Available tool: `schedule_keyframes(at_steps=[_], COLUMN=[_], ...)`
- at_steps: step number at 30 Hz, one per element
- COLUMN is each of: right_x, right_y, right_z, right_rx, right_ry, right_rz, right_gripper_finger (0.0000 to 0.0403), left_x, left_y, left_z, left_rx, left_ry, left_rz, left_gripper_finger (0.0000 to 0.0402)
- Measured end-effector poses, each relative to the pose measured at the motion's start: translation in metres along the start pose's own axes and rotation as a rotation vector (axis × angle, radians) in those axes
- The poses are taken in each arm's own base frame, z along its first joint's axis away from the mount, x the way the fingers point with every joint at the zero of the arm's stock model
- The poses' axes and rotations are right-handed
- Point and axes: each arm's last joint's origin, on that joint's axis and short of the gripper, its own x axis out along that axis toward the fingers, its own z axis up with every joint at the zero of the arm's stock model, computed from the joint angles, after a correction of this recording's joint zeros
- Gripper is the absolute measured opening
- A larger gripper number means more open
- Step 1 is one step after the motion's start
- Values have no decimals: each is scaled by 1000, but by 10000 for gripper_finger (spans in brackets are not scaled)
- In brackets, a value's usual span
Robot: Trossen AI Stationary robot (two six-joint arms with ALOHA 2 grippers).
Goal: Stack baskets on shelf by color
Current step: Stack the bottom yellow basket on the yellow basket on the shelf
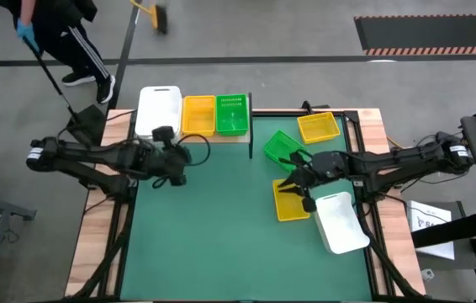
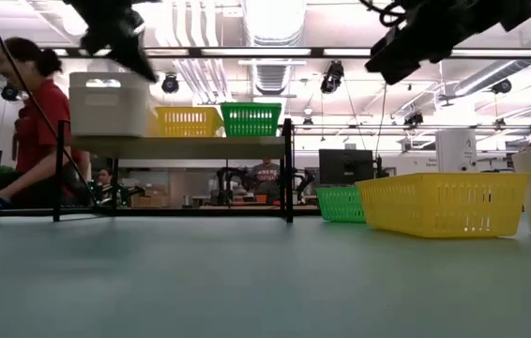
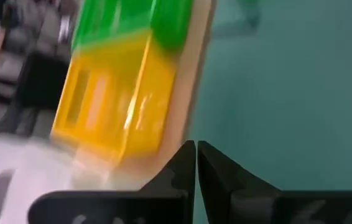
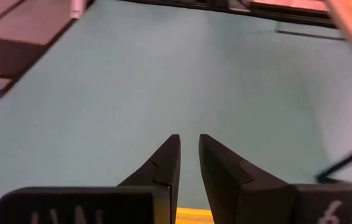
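1. The table mat (image 1: 221, 227) is the biggest thing here, green and flat, and it serves as my sorting ground; the loose baskets lie on my right half of it.
2. The shelf (image 1: 194, 137) runs along the far edge of the mat, a wooden plank on thin black posts, wide enough for three baskets side by side, which I judge means one spot per colour.
3. On the shelf, a white basket (image 1: 157, 109) stands at the left end, a yellow basket (image 1: 198, 115) in the middle and a green basket (image 1: 232, 114) at the right end, close together in one row. How many are nested in each stack I cannot tell.
4. Off the shelf, a second white basket (image 1: 339, 222) lies at the near right of the mat, a yellow one (image 1: 289, 204) just beside it, another green one (image 1: 283, 147) tilted farther back, and another yellow one (image 1: 318, 127) beyond that.
5. My left gripper (image 1: 177, 160) hovers just in front of the shelf, fingers pressed together and holding nothing.
6. My right gripper (image 1: 295, 187) hangs over the loose yellow basket, fingers nearly closed with a thin gap, empty; I judge that basket the likely next pick.
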Motion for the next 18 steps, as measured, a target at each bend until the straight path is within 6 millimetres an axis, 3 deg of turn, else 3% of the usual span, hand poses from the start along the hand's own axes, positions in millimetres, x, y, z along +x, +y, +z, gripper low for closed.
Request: schedule_keyframes(at_steps=[5, 11, 15, 18], right_x=[-2, -1, 10, 19], right_y=[18, 36, 50, 62], right_z=[6, 17, 20, 23], right_rx=[16, 60, 91, 108], right_ry=[39, 121, 215, 307], right_rz=[35, 11, 27, 44], right_gripper_finger=[52, 52, 52, 52], left_x=[-10, -13, -13, -18], left_y=[-31, -70, -79, -74], left_z=[18, 18, 14, 15], left_rx=[-16, 119, 190, 185], left_ry=[-253, -526, -665, -738], left_rz=[-88, -112, -62, -22], left_gripper_finger=[1, 1, 1, 1])
